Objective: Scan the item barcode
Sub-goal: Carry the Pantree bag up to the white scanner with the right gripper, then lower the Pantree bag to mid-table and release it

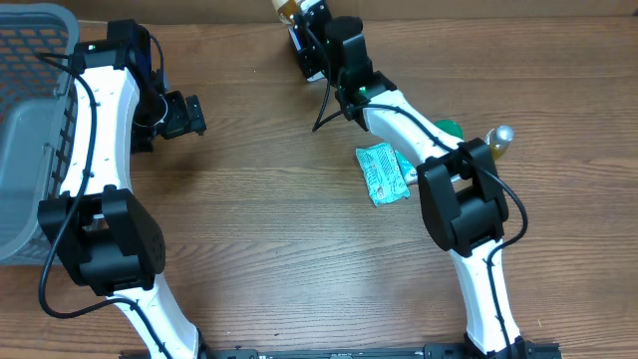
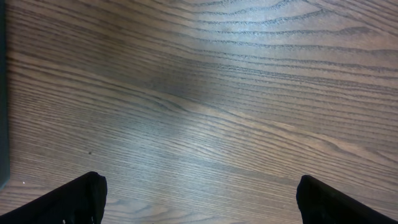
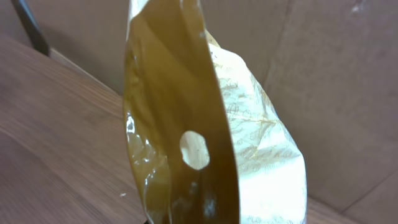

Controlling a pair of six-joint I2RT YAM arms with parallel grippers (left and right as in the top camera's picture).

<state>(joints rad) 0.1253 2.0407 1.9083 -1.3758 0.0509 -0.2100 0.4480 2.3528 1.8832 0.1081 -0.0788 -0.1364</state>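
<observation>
The gold pouch point(image 3: 168, 81) runs past the right wrist view's top and bottom edges, its print too blurred to read. Overhead, the right arm point(image 1: 399, 120) hides most of a green object point(image 1: 452, 127).

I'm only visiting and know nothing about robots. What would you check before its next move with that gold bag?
1. Right gripper shut on the gold pouch: ok.
2. Barcode on the pouch showing: cannot tell; no view shows one.
3. Scanner located: ok; partly visible overhead, behind the right gripper.
4. Left gripper open and empty over bare table: ok.
5. Teal packet lying on the table, well apart from the held pouch: ok.
</observation>
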